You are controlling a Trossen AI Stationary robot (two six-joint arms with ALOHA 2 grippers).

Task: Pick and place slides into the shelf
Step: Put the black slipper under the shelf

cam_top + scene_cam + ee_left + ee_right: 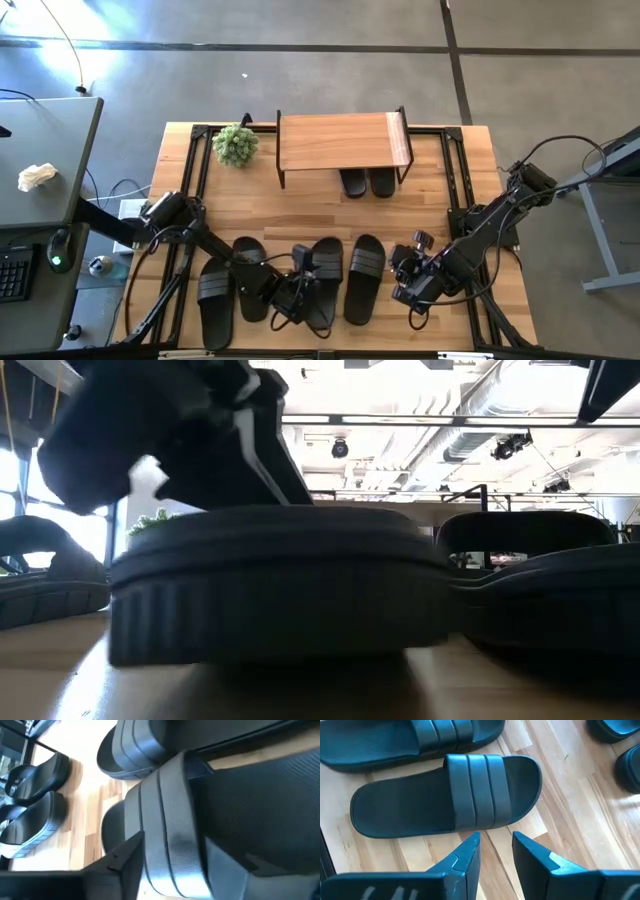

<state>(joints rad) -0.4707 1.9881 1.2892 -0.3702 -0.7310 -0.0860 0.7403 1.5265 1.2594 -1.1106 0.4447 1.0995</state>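
Two of the matching black rubber slide sandals (367,182) already sit side by side under the low shelf with the light wooden plank top and thin black metal legs (335,143), toward its right end, so by my reckoning about a third of the job is done. Four more black slides remain in a row along the near edge of the pale wooden worktop (300,215): one at the far left (215,300), one next to it (248,275), a third (322,275) and the rightmost (365,277).

The left pincer (297,295) is down low over the third sandal; the left wrist view shows one dark finger (127,852) right against that sandal's ribbed strap (167,825), but whether the pincer is spread or already pinching the strap I cannot tell.

The right pincer (496,849) hovers just beside the rightmost slide (447,795), its fingers slightly apart and holding nothing.

A small green potted plant (236,144) stands left of the shelf. Room is left under the shelf's left part for more sandals.
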